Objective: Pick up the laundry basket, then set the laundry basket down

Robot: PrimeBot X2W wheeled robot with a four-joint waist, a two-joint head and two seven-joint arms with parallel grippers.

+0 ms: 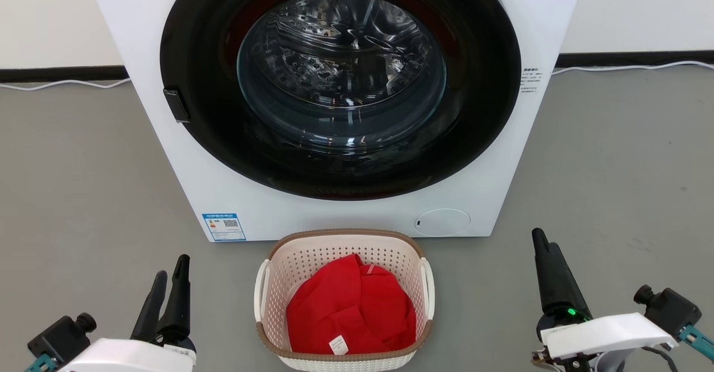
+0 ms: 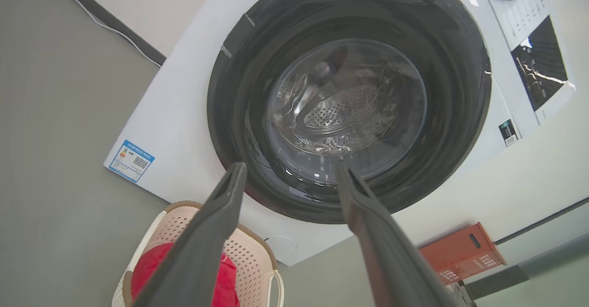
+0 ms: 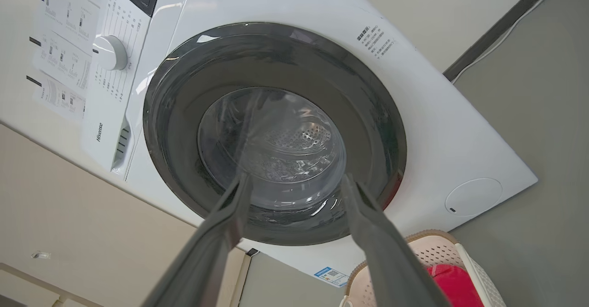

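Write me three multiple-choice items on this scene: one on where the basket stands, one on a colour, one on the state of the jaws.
1. Where does the laundry basket stand?
A. On the floor before the washer
B. On top of the washer
C. Inside the drum

2. What colour is the cloth in it?
A. Blue
B. Red
C. Grey

3. How do the jaws of the left gripper and right gripper stand?
A. Shut on the handles
B. Open, empty
C. Shut on the cloth

Answers:
1 A: it sits on the grey floor below the washer's front.
2 B: red fabric lies inside it.
3 B: each wrist view shows them spread, nothing between.
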